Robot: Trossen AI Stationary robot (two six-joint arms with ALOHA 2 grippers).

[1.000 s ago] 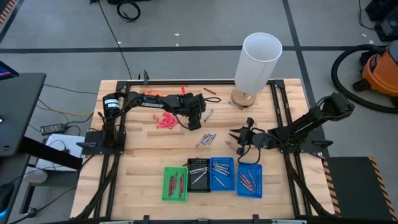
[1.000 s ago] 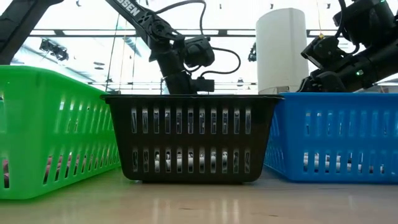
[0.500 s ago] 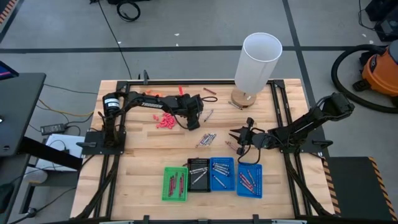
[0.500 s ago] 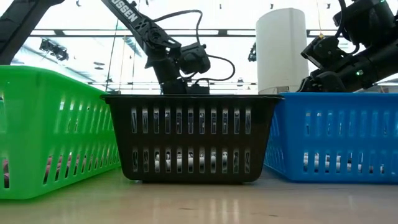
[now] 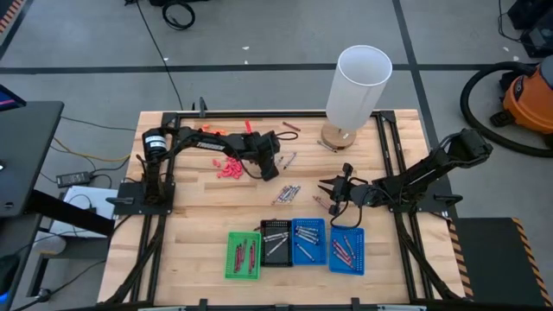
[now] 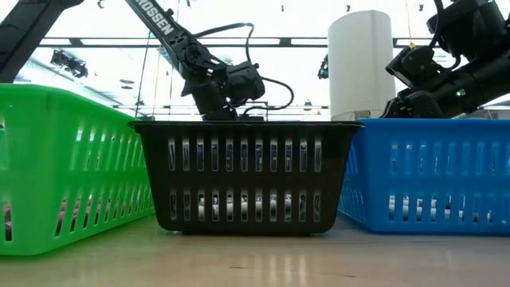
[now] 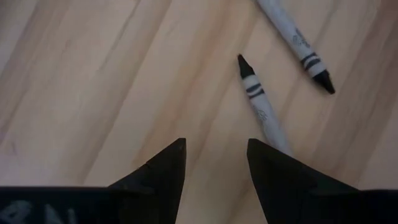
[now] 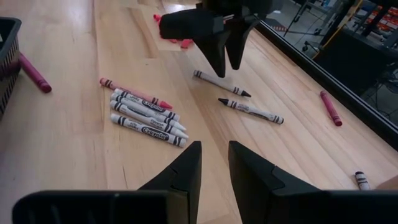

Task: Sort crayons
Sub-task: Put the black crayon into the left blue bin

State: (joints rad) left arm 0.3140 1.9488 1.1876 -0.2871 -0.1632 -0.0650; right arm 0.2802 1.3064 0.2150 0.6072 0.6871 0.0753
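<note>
Left gripper (image 7: 214, 171) fingers open above grey crayon (image 7: 261, 112), frame centre-right: light, stiff, rolls; grip mid-barrel. Right gripper (image 8: 213, 171) fingers part-open, empty.

High view looks straight down on the whole table (image 5: 199, 216); low view sits at tabletop height right against the black basket (image 6: 243, 175), facing level into the room. Left wrist view is close over bare wood and two grey crayons (image 7: 261, 106). The right wrist view looks across at probably that same pair (image 8: 249, 110), from farther off.
</note>
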